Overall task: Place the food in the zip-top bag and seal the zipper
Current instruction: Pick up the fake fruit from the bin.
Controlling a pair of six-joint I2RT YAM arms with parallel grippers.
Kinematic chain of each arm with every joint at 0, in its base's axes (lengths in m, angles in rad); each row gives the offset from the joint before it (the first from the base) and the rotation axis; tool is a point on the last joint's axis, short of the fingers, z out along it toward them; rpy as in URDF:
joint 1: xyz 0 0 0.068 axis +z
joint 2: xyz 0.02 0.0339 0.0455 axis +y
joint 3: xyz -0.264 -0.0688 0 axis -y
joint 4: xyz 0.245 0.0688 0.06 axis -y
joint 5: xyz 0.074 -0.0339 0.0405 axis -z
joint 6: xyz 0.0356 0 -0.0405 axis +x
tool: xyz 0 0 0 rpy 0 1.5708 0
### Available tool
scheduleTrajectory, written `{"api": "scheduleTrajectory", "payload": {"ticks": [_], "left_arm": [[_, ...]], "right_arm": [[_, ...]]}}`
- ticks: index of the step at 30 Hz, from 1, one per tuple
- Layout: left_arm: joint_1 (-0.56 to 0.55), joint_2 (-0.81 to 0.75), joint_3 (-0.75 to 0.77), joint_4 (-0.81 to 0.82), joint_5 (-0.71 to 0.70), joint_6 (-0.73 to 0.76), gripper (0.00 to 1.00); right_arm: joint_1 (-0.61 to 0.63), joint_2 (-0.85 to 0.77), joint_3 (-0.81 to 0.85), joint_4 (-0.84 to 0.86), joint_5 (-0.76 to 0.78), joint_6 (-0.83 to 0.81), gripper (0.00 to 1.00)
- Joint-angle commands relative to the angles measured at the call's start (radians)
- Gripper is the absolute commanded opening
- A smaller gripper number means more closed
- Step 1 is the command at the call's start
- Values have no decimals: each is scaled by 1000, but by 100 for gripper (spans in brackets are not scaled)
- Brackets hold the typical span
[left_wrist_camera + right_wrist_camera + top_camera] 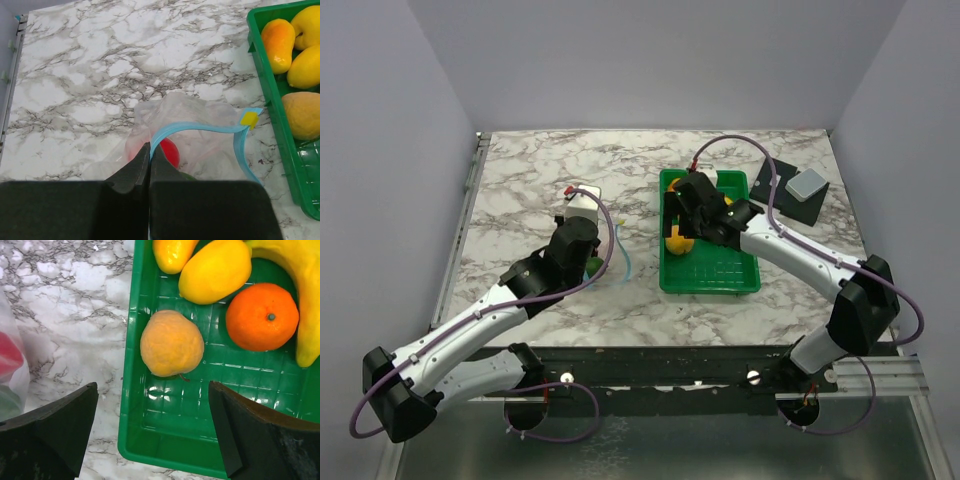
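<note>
Right wrist: right claw (153, 385) is hovering wide open, empty, over fruits (171, 342) waiting in the green tray (165, 440); left claw (150, 152) is pinching the zip-top bag (200, 112), red fruit (170, 150) inside, zipper (200, 127) unsealed.

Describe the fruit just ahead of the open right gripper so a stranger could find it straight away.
Start at the green tray on the right side of the marble table. Near its wall closest to the clear bag lies a round fruit. It is dull pale orange, unlike the glossy bright orange mandarin and the smooth yellow fruits beyond.
</note>
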Motion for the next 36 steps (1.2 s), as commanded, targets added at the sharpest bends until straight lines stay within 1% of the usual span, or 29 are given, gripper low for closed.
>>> {"api": "scheduleTrajectory", "payload": {"ticks": [1,4,9,14,25,31,33,36], "left_arm": [[2,-23,-10,29,0,8,0],[1,-20,-7,31,1,9,0],[1,-17,-7,32,0,13,0],[1,-10,-7,34,-11,17,0],[1,4,-10,38,-23,24,0],[2,15,-8,41,-21,25,0],[1,21,-5,43,-17,25,0],[1,30,-5,44,-13,27,0]], "right_arm": [[-29,39,2,-10,-85,53,99],[-65,54,-16,14,-138,42,100],[-106,83,-37,50,-179,24,100],[-135,151,-13,63,-220,13,100],[-180,235,-1,115,-257,-4,99],[-185,272,-1,129,-284,1,93],[-187,281,-2,131,-284,2,90],[-191,284,-3,136,-288,1,82]]}}
